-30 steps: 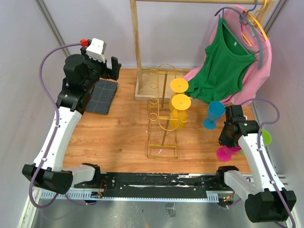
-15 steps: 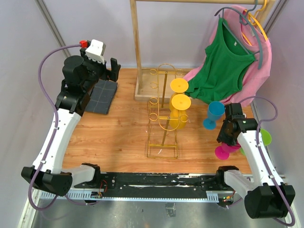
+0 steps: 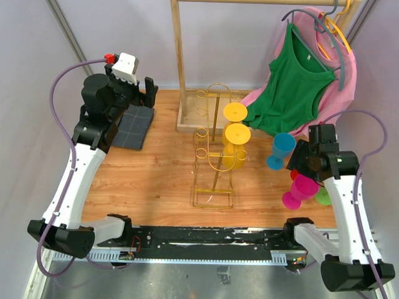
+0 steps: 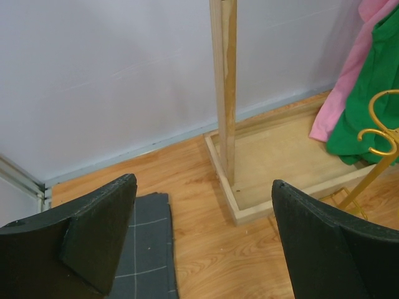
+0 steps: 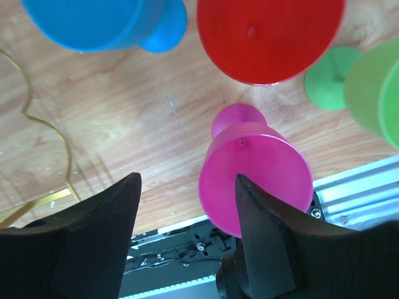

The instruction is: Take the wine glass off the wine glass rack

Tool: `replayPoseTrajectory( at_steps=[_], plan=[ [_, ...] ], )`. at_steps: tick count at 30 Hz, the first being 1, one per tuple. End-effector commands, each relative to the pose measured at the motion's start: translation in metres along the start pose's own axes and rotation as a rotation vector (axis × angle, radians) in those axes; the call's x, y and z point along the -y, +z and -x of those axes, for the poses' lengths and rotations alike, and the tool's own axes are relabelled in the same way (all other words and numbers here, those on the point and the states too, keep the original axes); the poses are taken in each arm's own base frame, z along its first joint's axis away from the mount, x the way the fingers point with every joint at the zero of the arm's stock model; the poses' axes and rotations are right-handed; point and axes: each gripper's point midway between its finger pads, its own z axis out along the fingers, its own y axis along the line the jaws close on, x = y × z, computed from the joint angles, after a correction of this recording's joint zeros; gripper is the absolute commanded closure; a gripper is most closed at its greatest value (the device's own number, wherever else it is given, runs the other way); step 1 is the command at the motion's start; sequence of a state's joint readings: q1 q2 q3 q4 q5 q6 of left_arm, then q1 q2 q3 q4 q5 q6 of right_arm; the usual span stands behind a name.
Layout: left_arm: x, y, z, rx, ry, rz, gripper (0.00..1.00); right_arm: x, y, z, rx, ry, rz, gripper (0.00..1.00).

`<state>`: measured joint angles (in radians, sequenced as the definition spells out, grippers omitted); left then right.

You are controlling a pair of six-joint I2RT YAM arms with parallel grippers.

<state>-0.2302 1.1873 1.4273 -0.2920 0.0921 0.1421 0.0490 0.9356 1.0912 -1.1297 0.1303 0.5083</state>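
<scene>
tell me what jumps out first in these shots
The gold wine glass rack stands mid-table with two yellow glasses hanging on it. At the right edge a blue glass, pink glass, red glass and green glass cluster together, the open right gripper above the pink one. A green top hangs behind them.

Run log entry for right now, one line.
right gripper: jaws open above pink glass | pink glass: upright on table | left gripper: jaws open, empty | wine glass rack: two yellow glasses hanging

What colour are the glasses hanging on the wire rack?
The glasses are yellow, clearest in the top external view.
</scene>
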Motion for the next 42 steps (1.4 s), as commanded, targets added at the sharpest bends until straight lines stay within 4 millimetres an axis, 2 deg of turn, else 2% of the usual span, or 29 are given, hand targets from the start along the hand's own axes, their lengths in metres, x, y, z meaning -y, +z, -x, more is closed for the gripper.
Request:
replayPoseTrajectory(
  at_steps=[1, 4, 7, 9, 11, 14, 18, 19, 23, 25, 28, 32, 37, 42],
  plan=[
    [-0.002, -0.012, 0.016, 0.036, 0.015, 0.0, 0.06, 0.007, -0.045, 0.006, 0.038, -0.001, 0.025, 0.35],
    [-0.003, -0.019, 0.019, 0.038, 0.017, 0.007, 0.06, 0.003, -0.077, 0.009, 0.082, 0.011, 0.087, 0.34],
    [-0.006, -0.035, 0.021, 0.041, 0.018, 0.034, 0.05, -0.008, -0.109, 0.012, 0.115, -0.005, 0.19, 0.32],
    [-0.007, -0.048, 0.024, 0.056, 0.011, 0.047, 0.04, -0.023, -0.125, 0.018, 0.118, -0.02, 0.279, 0.29],
    [-0.001, -0.054, 0.027, 0.05, -0.002, 0.015, 0.04, -0.047, -0.134, 0.028, 0.101, -0.028, 0.386, 0.28],
    [0.0, -0.042, 0.031, -0.024, -0.135, -0.044, 0.03, -0.091, -0.137, 0.053, 0.09, -0.024, 0.571, 0.26],
    [-0.021, -0.019, 0.037, -0.13, -0.419, -0.153, 0.02, -0.134, -0.144, 0.089, 0.097, -0.029, 0.736, 0.27],
    [-0.029, -0.013, 0.032, -0.166, -0.498, -0.17, 0.02, -0.142, -0.147, 0.096, 0.095, -0.041, 0.76, 0.27],
    [-0.04, -0.003, 0.011, -0.273, -0.796, -0.306, 0.02, -0.172, -0.164, 0.112, 0.061, -0.062, 0.885, 0.29],
    [-0.032, -0.003, 0.005, -0.298, -0.88, -0.369, 0.02, -0.183, -0.17, 0.113, 0.031, -0.062, 0.942, 0.3],
    [-0.021, -0.007, -0.001, -0.312, -0.955, -0.434, 0.03, -0.189, -0.173, 0.105, -0.019, -0.064, 0.98, 0.32],
    [-0.011, -0.015, -0.01, -0.344, -1.001, -0.465, 0.04, -0.187, -0.168, 0.086, -0.079, -0.059, 0.988, 0.38],
    [-0.002, -0.023, -0.01, -0.365, -1.034, -0.497, 0.04, -0.184, -0.156, 0.062, -0.128, -0.05, 0.986, 0.41],
    [0.012, -0.025, -0.007, -0.384, -1.038, -0.535, 0.04, -0.193, -0.147, 0.051, -0.15, -0.037, 1.009, 0.44]
  ],
)
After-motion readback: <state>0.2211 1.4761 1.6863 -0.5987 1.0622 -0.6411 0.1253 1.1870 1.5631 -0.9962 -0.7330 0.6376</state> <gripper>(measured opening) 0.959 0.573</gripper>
